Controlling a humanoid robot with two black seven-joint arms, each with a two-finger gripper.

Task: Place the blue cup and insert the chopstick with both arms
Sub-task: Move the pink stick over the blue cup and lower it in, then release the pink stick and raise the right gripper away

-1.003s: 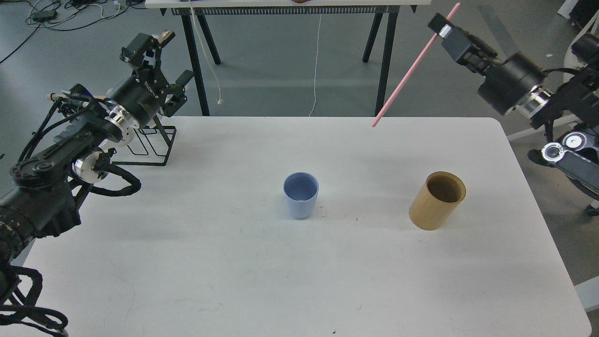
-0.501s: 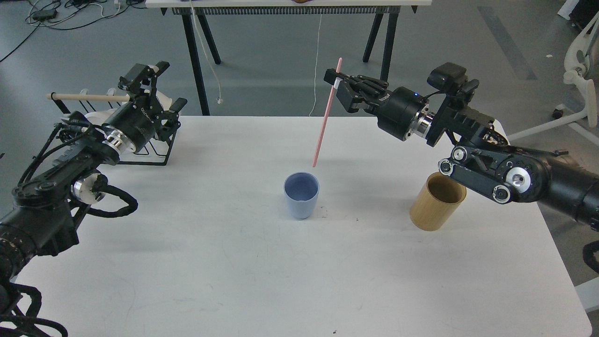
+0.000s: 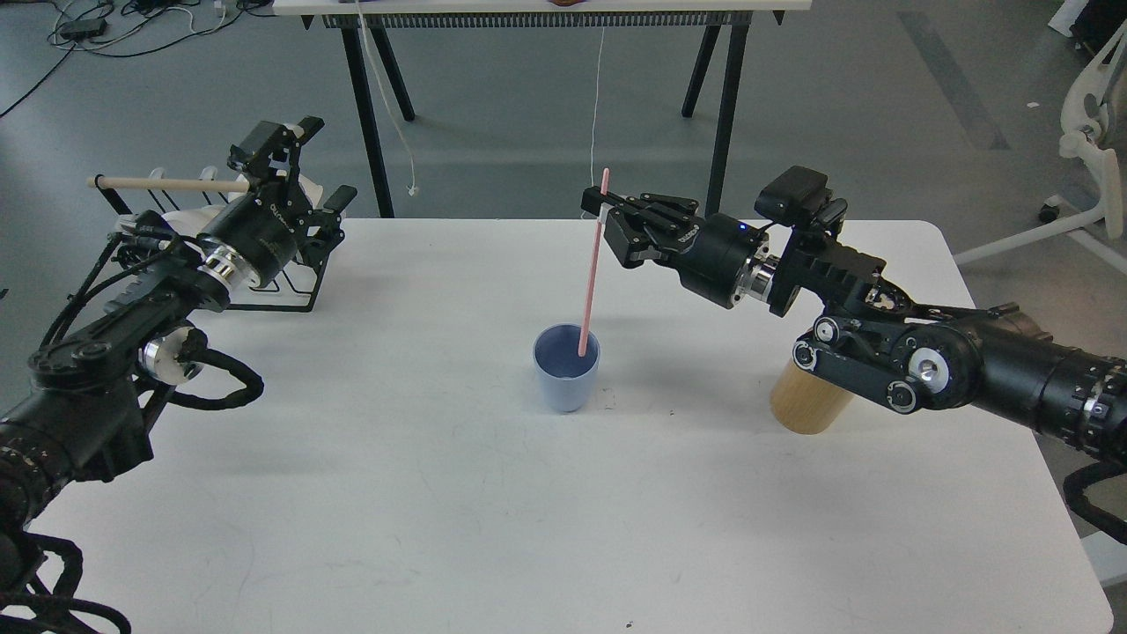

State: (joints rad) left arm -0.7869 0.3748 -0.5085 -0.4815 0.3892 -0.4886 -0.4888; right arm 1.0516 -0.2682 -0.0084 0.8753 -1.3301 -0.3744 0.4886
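Tabletop (image 3: 440, 493) white, mostly bare. Left arm parked back-left by the wire rack (image 3: 295, 277), left gripper (image 3: 290, 145) raised off the surface, fingers spread, holding nothing. Tan wooden holder (image 3: 797, 409) on the right, partly behind the right arm. Blue cup (image 3: 566, 365) upright near centre. Right gripper (image 3: 603, 207) has fingers clamped on the chopstick (image 3: 592, 264) near its top end; chopstick is almost vertical, lower tip inside the cup mouth. My read: insertion is nearly done. Lower straight down until the tip seats on the cup floor, no sideways push since the cup looks light and would tip, then open and lift clear vertically.
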